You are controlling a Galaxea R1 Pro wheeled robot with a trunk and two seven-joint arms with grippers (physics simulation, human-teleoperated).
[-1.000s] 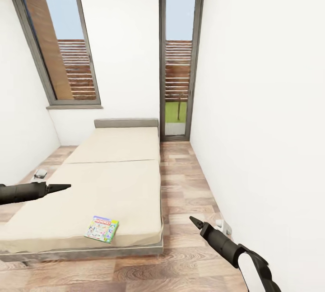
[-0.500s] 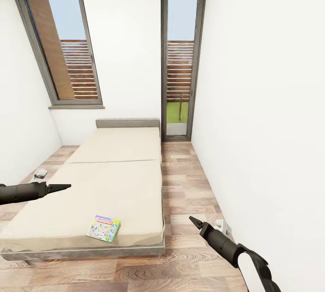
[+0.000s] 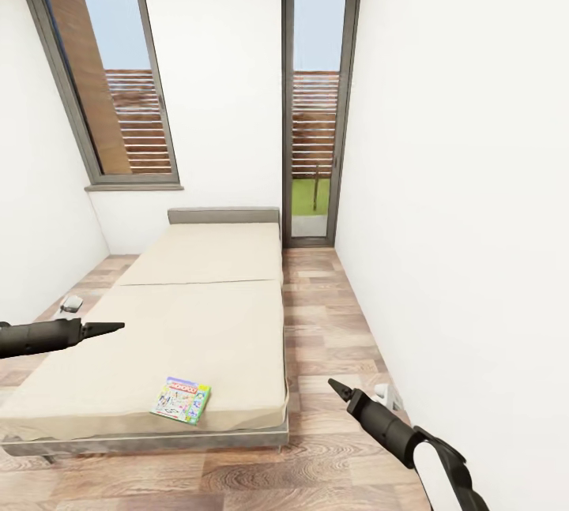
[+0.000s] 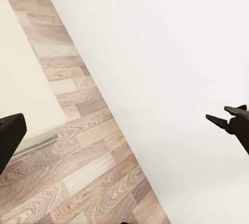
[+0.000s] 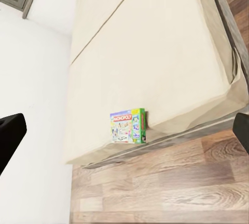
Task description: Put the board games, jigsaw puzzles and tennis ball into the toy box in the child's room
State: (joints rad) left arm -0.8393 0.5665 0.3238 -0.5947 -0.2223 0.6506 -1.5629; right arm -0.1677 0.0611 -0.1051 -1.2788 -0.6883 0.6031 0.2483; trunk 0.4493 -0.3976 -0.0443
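Since a half-second earlier, only the right gripper (image 3: 333,387) has shifted, slightly, at the lower right; the view itself is unchanged. Its fingers are parted; the left gripper (image 3: 117,327) hovers over the left edge of the low wide bed with beige mattress and grey frame (image 3: 197,313). One green-edged, cartoon-covered flat board game box (image 3: 181,400) lies flat near the foot corner of the mattress, between the two grippers and apart from both; in the right wrist view the board game box (image 5: 128,126) sits close to the mattress edge. A small pale part of the left arm shows against the wood-plank floor (image 3: 324,313) beside the bed. Two dark-framed tall windows (image 3: 314,104) pierce the white end wall.
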